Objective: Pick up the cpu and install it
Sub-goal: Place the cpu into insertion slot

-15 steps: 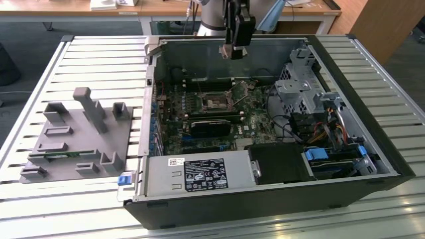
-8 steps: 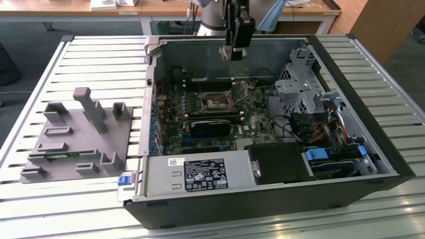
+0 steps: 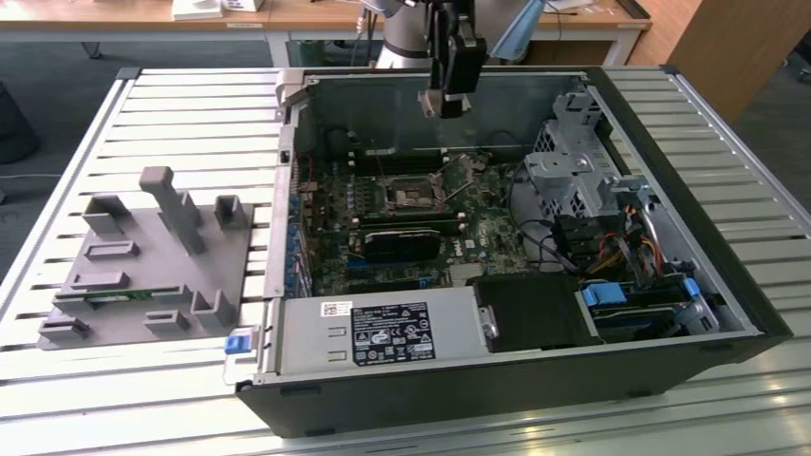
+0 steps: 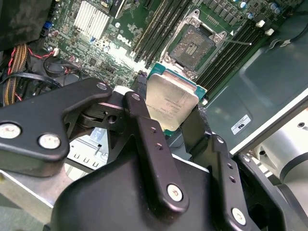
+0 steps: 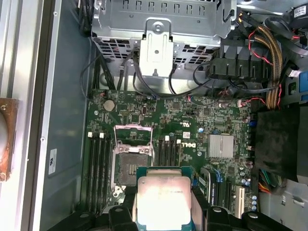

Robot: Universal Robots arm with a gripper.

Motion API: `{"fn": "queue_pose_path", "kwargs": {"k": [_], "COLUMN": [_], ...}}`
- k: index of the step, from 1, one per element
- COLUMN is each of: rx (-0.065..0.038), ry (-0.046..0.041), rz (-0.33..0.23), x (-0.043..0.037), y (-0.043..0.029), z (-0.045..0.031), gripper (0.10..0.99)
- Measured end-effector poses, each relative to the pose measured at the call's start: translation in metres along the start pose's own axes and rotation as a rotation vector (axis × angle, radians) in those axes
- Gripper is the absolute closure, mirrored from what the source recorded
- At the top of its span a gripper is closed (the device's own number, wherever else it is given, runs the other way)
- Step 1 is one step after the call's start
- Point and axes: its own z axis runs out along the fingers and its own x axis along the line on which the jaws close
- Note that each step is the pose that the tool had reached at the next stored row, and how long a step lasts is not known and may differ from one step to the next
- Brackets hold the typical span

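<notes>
We see the gripper (image 4: 169,101) clamped on the cpu (image 4: 172,103), above the motherboard's (image 5: 192,120) open socket (image 4: 191,47).

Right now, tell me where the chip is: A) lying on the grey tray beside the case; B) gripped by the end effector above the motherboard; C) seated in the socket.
B: in the second wrist view the chip sits clamped in the end effector, and the socket is open and bare.
</notes>
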Motion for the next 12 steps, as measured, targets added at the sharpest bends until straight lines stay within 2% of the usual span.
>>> {"fn": "queue_pose_path", "kwargs": {"k": [12], "rx": [0.0], "ry": [-0.0012], "rz": [0.0], "x": [0.0004], "y": [-0.0023], "z": [0.0098], "gripper": [0.553]}}
